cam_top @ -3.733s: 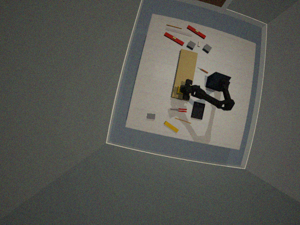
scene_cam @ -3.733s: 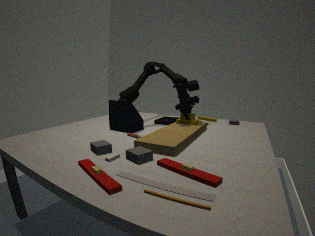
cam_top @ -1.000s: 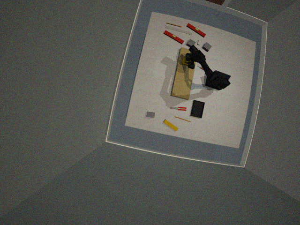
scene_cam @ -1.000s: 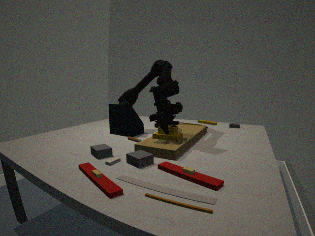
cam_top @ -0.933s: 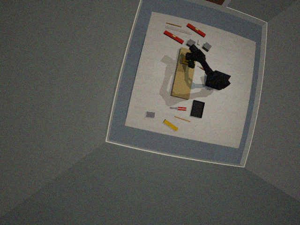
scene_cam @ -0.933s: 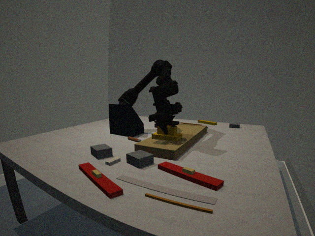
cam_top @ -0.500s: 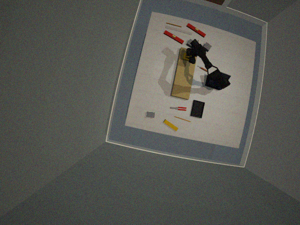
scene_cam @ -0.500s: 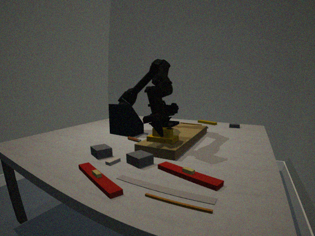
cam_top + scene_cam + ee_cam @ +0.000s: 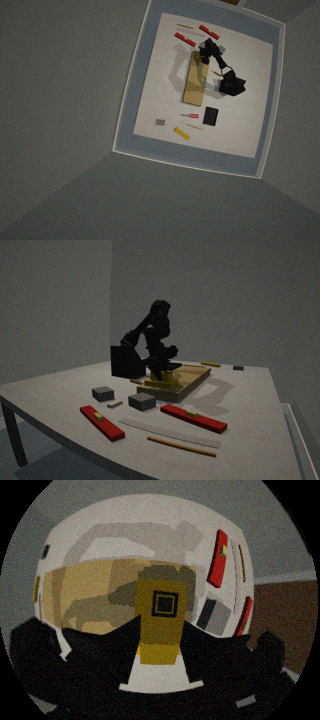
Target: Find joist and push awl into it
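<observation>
The yellow stud finder (image 9: 198, 57) (image 9: 150, 383) (image 9: 146, 592) is at the end of the wooden floor panel (image 9: 192, 90) (image 9: 197, 374) (image 9: 85, 585) nearest the red levels. It lies flat on the panel or just above it; I cannot tell which. My gripper (image 9: 160, 376) (image 9: 159, 617) is shut on its raised middle. Its top shows a dark square with a thin yellow outline inside. The awl (image 9: 217, 73) (image 9: 135, 381), with an orange-brown handle, lies on the table between panel and arm base. The black tray (image 9: 210, 116) (image 9: 175, 365) is beyond the panel's far end. The joist is hidden.
Two red levels (image 9: 209, 32) (image 9: 193, 418) (image 9: 217, 562) and two grey blocks (image 9: 142, 401) (image 9: 217, 616) lie off the panel's near end, with a thin strip (image 9: 168, 432) and a pencil-like stick (image 9: 180, 446). Red-handled pliers (image 9: 191, 115) and a yellow bar (image 9: 182, 133) lie past the far end.
</observation>
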Motion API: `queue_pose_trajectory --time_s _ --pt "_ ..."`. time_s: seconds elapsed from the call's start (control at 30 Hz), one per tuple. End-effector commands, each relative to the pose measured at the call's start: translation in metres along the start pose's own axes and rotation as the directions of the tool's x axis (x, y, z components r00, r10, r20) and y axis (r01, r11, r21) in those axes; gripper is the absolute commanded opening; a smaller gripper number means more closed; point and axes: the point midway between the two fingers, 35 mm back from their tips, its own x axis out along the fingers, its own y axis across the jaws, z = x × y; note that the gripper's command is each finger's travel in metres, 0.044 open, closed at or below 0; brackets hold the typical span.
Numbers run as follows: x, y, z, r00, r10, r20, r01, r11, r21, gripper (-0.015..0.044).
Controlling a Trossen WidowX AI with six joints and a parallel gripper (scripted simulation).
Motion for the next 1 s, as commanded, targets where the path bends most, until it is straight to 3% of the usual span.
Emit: queue_pose_trajectory --time_s 0.0,0.23,0.7,0.97 --pt "0.0 0.001 0.001 1.0 0.0 0.0 0.0 1.0 -0.001 0.0" --pt "-0.012 -0.001 0.006 1.0 -0.002 -0.001 0.002 1.0 -0.002 0.0" --pt "-0.092 -0.004 0.026 1.0 -0.006 -0.005 0.006 1.0 -0.004 0.0" --pt "-0.096 0.012 0.035 1.0 -0.009 -0.012 0.009 0.999 -0.043 0.0"
